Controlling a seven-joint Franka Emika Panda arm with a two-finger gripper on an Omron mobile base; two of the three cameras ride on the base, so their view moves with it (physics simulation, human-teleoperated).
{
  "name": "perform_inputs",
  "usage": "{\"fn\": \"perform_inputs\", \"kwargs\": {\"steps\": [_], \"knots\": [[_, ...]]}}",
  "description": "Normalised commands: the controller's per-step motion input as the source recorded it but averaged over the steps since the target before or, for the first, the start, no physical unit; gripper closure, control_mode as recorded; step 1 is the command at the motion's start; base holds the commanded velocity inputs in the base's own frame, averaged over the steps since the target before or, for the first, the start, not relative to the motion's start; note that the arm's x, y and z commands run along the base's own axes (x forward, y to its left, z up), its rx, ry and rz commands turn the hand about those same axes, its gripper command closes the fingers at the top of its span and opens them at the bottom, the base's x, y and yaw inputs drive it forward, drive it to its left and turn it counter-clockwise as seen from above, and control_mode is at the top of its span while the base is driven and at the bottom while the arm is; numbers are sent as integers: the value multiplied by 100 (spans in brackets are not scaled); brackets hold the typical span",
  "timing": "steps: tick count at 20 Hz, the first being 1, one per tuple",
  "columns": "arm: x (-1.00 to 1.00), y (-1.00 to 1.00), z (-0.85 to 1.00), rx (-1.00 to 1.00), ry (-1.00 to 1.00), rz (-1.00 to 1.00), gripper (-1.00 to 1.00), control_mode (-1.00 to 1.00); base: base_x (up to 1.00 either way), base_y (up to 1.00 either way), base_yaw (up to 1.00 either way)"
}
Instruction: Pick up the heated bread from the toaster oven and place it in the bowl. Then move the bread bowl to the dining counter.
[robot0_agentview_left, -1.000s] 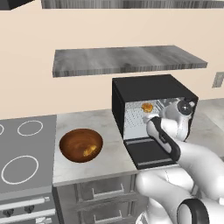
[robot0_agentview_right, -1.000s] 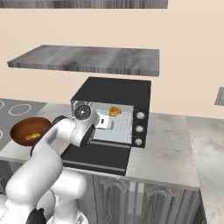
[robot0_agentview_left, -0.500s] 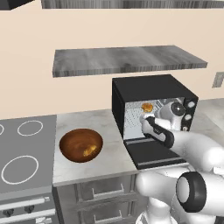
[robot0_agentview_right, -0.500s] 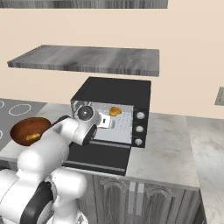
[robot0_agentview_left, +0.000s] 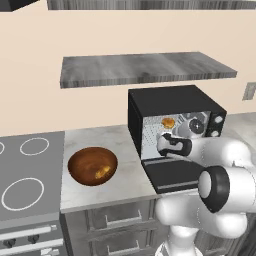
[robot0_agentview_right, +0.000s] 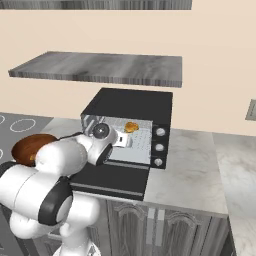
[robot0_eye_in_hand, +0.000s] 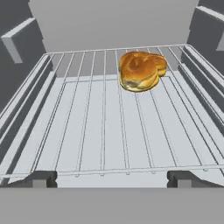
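At the mouth of the toaster oven (robot0_agentview_left: 172, 127), whose door lies dropped flat over the bench's (robot0_agentview_left: 107, 185) front edge, the fingers (robot0_eye_in_hand: 109, 178) are spread wide and hold nothing. Beyond them the heated bread (robot0_eye_in_hand: 141, 70) sits on the wire rack (robot0_eye_in_hand: 105, 131) toward its far right corner. The bowl (robot0_agentview_left: 92, 165) rests to the oven's left, near the stove-side edge.
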Motion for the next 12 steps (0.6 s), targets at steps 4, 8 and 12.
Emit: {"fn": "perform_inputs", "kwargs": {"steps": [4,8,12], "knots": [[28,0,-24,0,0,0,-100,-100,0,0,0],[31,0,-18,0,0,0,-100,-100,0,0,0],[30,1,-6,0,1,0,-100,-100,0,0,0]]}}
